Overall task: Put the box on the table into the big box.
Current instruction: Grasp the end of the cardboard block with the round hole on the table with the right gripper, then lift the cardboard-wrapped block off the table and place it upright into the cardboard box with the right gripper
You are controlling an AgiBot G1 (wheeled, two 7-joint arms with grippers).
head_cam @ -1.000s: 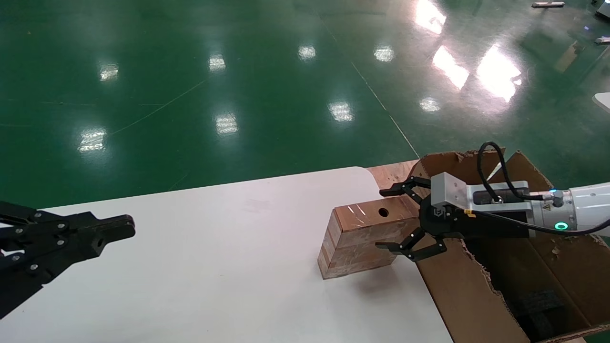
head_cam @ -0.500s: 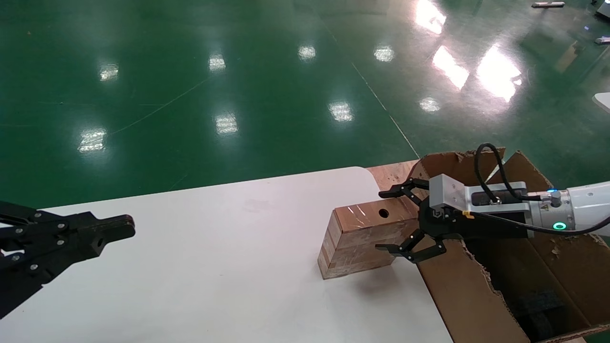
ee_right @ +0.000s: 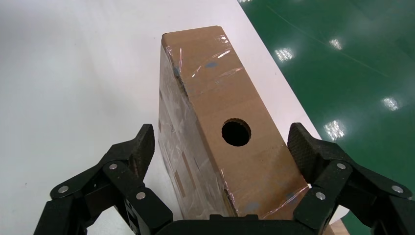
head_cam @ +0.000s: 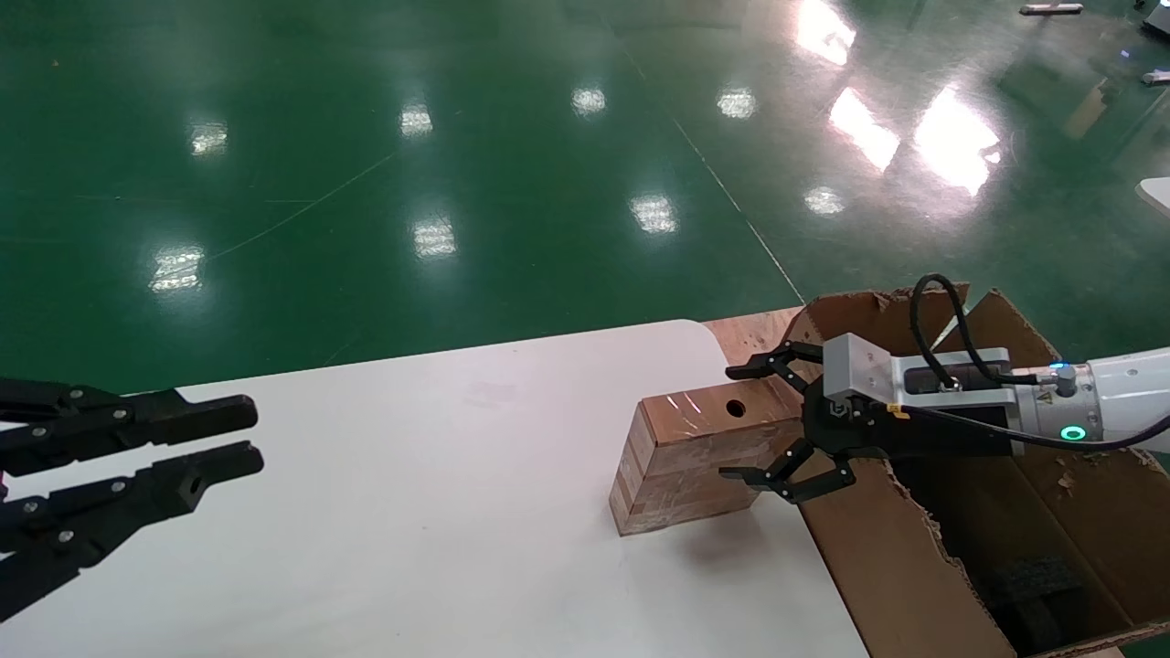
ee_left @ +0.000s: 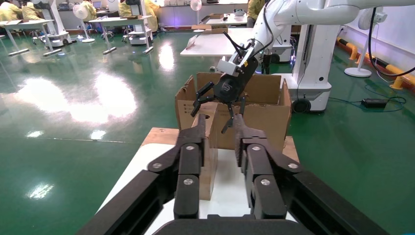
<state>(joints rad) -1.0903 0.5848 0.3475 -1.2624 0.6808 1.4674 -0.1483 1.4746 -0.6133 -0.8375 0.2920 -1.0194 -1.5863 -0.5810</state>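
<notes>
The small box point(head_cam: 695, 452) stands on its long edge on the white table point(head_cam: 411, 512), its narrow side with the round hole facing up. My right gripper point(head_cam: 731, 421) is open, one finger on each side of the box's near end, not touching it; the right wrist view shows the box point(ee_right: 215, 88) between the gripper's point(ee_right: 221, 139) spread fingers. The big box point(head_cam: 868, 567) stands right of the table, open, with black foam point(head_cam: 1033, 585) inside. My left gripper point(head_cam: 250, 435) hovers nearly shut and empty over the table's left part, far from the box.
A wooden board point(head_cam: 751, 331) lies under the big box beside the table's rounded far corner point(head_cam: 690, 327). A shiny green floor lies beyond. The left wrist view shows the big box point(ee_left: 262, 117) behind the small box point(ee_left: 210, 161), with my right gripper point(ee_left: 215, 110) above.
My left gripper has started to open its fingers; it was shut before. The right gripper and the small box have hardly moved.
</notes>
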